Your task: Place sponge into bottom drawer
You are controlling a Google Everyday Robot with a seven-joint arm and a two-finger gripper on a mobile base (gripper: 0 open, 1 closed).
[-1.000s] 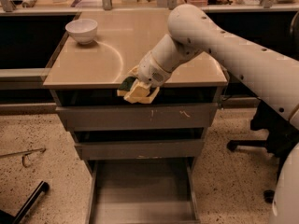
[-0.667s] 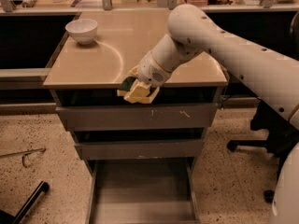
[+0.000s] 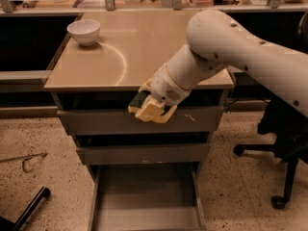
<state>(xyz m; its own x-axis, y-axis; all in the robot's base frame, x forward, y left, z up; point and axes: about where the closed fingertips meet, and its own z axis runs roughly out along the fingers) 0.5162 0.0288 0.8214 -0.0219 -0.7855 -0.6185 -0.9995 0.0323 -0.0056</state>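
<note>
Sponge point(image 3: 139, 100) is sitting clenched in the gripper point(image 3: 151, 107), while the open bottom drawer point(image 3: 144, 196) is lying well below it, so letting go here is risking a bounce off the middle drawer front point(image 3: 144, 154) onto the floor.

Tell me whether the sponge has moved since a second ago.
Yes. The sponge, held in the tool, has moved slightly outward: it was level with the countertop front edge and now hangs before the top drawer front.
</note>
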